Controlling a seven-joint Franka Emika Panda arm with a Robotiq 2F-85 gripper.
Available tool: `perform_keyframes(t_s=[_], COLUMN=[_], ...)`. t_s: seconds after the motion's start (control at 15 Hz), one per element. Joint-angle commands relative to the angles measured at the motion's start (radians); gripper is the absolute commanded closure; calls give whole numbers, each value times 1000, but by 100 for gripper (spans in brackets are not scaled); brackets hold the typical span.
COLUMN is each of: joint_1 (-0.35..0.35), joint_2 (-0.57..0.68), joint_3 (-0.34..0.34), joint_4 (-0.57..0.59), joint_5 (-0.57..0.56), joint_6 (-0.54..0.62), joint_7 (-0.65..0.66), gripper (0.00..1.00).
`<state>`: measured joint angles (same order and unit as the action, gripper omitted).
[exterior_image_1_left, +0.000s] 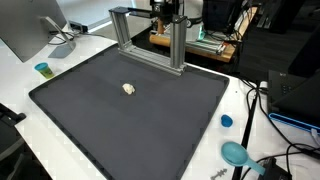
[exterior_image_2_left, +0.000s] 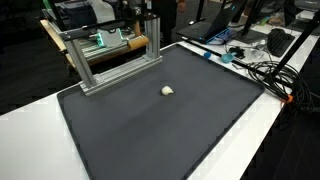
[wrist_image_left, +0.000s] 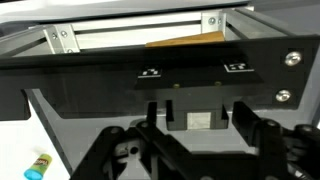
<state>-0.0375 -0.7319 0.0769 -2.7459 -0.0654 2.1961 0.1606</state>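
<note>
My gripper (wrist_image_left: 197, 118) is open and holds nothing; its two dark fingers stand apart in the wrist view. In both exterior views it hangs high at the back, above and behind the aluminium frame (exterior_image_1_left: 147, 42) (exterior_image_2_left: 112, 55), partly cut off by the top edge (exterior_image_1_left: 168, 10) (exterior_image_2_left: 150, 12). The wrist view looks down on the frame's top bar (wrist_image_left: 140, 35) and the dark mat's edge. A small cream lump (exterior_image_1_left: 129, 89) (exterior_image_2_left: 167, 90) lies alone on the dark mat (exterior_image_1_left: 120, 125) (exterior_image_2_left: 150, 130), well in front of the frame and far from the gripper.
A small blue cup (exterior_image_1_left: 43, 69) and a monitor (exterior_image_1_left: 30, 30) stand beside the mat. A blue cap (exterior_image_1_left: 226, 121), a teal round object (exterior_image_1_left: 235, 153) and cables (exterior_image_2_left: 262, 70) lie on the white table. A small blue-and-yellow item (wrist_image_left: 38, 166) shows in the wrist view.
</note>
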Motion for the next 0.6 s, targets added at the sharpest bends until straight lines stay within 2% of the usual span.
perform_keyframes(t_s=[0.0,0.07,0.13,0.2,0.53], joint_1=[4,5,7,8,22], joint_2=[7,7,6,4,-21], joint_3=[-27,-33,-37,-39,-55], joint_4=[6,6,8,10,11], joint_5=[-5,-4,-5,-7,3], joint_6=[-33,-45,-61,-72,-108], joint_7=[-54,-66,-79,-91,-143], gripper=[27,33,30,32,28])
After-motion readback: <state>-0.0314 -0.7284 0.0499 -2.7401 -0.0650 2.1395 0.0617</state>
